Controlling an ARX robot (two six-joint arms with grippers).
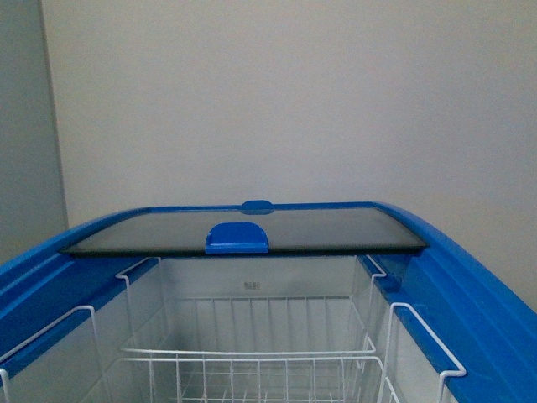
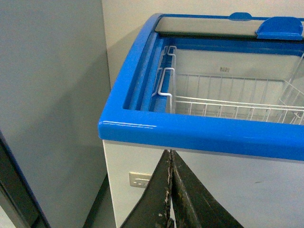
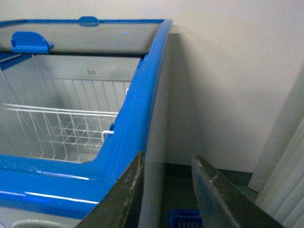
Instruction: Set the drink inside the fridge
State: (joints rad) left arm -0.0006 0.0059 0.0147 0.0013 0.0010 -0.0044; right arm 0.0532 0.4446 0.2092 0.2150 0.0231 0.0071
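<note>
The fridge [image 1: 470, 285] is a white chest cooler with a blue top rim, seen from above in the front view. Its glass lid [image 1: 243, 228] with a blue handle [image 1: 237, 238] is slid to the back, so the near half stands open. White wire baskets [image 1: 252, 361] hang inside and look empty. The drink is out of view. My left gripper [image 2: 170, 156] is shut and empty, just below the fridge's front left rim [image 2: 190, 130]. My right gripper [image 3: 166, 164] is open and empty, beside the fridge's right corner [image 3: 142, 118]. Neither gripper shows in the front view.
A grey panel [image 2: 52, 104] stands close to the fridge's left side. A small plate [image 2: 139, 179] sits on the front of the fridge. A blue plastic crate [image 3: 183, 219] lies on the floor by the fridge's right side. A white wall [image 1: 277, 101] is behind.
</note>
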